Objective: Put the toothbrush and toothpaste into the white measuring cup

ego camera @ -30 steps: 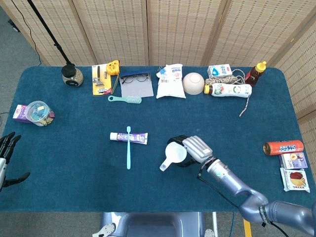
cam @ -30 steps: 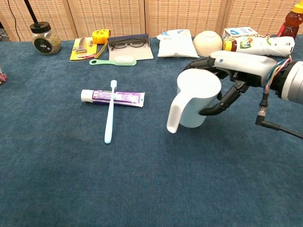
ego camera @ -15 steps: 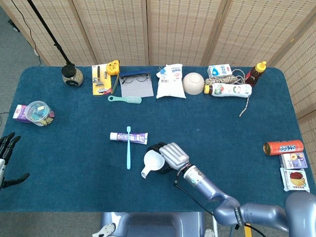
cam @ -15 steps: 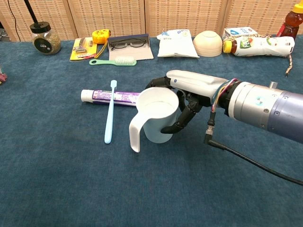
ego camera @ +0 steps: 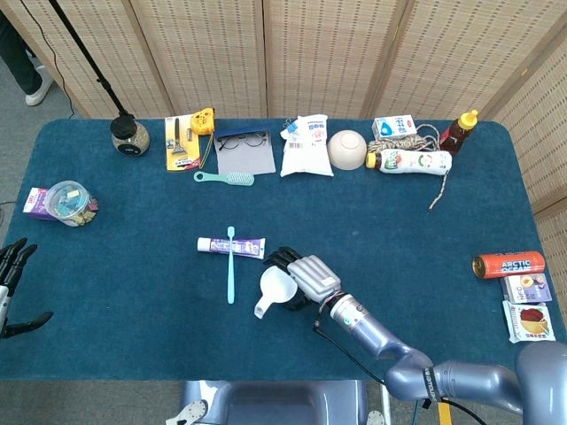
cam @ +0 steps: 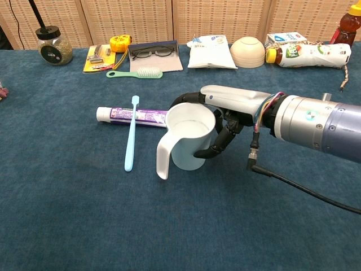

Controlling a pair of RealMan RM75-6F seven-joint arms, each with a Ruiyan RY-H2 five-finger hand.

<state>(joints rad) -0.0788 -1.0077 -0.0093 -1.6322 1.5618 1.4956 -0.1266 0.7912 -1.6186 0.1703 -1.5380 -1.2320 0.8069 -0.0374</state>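
Observation:
My right hand [ego camera: 307, 274] [cam: 228, 116] holds the white measuring cup [ego camera: 275, 287] [cam: 187, 141] upright near the table's middle, its handle pointing toward me. Just left of the cup lies the toothpaste tube [ego camera: 231, 246] [cam: 135, 116] flat on the blue cloth. The light blue toothbrush [ego camera: 230, 266] [cam: 131, 134] lies across the tube, bristle end pointing to the far side. The cup's rim nearly touches the tube's right end. My left hand [ego camera: 11, 283] rests open at the table's left edge, far from these things.
Along the far edge stand a jar [ego camera: 129, 135], razor card [ego camera: 180, 144], tape measure [ego camera: 203, 119], glasses [ego camera: 242, 140], green brush [ego camera: 224, 177], white pouch [ego camera: 306, 145], bowl [ego camera: 347, 150], bottles [ego camera: 416, 161] and rope. A plastic tub [ego camera: 69, 202] sits left; a can [ego camera: 508, 264] and snack packets right.
My right hand carried the measuring cup leftward from the table's right-middle to beside the toothpaste, then barely shifted in the last half second. The toothbrush and toothpaste have not moved.

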